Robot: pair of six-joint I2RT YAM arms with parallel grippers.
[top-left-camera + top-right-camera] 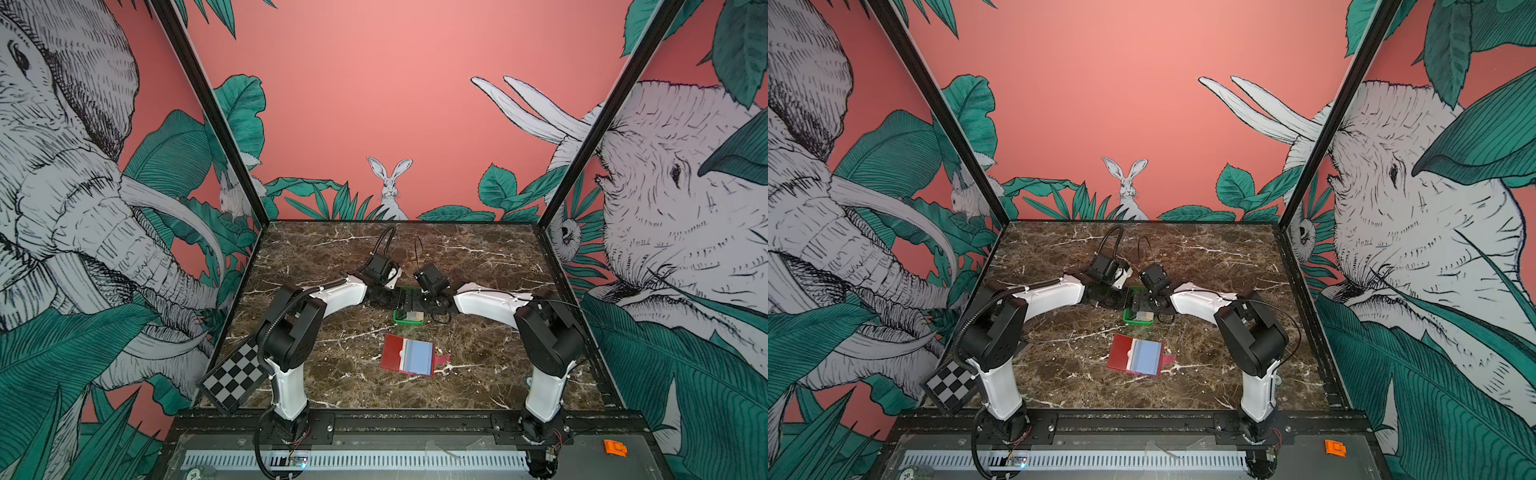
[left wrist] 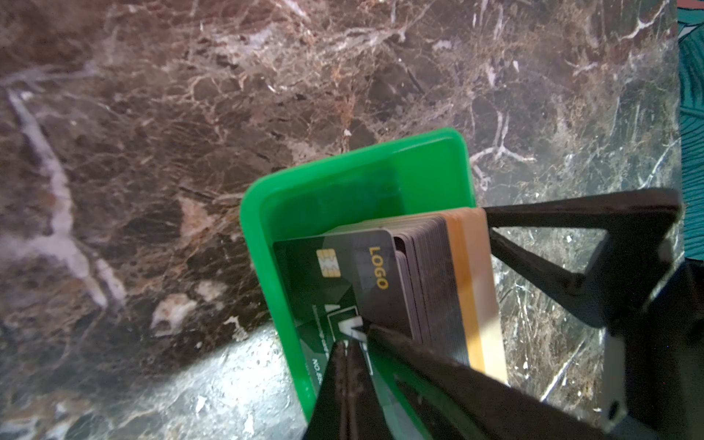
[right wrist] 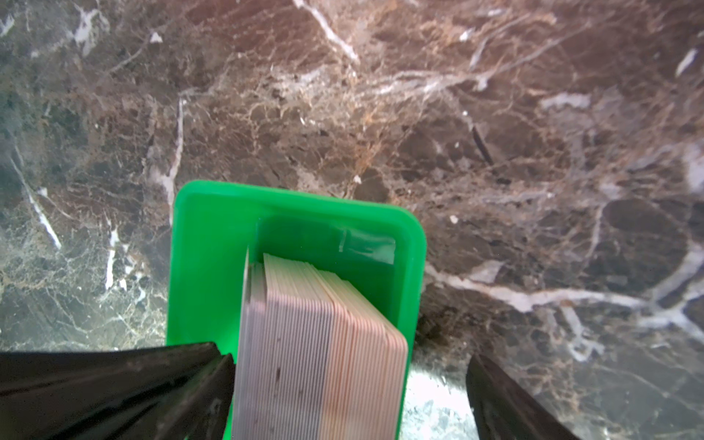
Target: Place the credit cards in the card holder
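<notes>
Left wrist view: left claw [image 2: 352,334] pinched together, tips on the face of the front dark VIP card [image 2: 304,274]; can't tell if it's gripped. Lower centre of frame, the credit cards [image 2: 430,285] stand packed on edge in the green tray [image 2: 266,213]. Over there the right claw [image 3: 348,356] is spread wide, straddling the stack and one tray wall. Both top views: both claws crowd the tray, hiding most of it. Just below it, the red card holder [image 1: 409,355] lies open on the bench [image 1: 332,374].

Top views: paired, high at front, looking down over the whole bench [image 1: 332,249]. Wrist views: close, facing down onto the green tray [image 2: 343,179], shared by both.
</notes>
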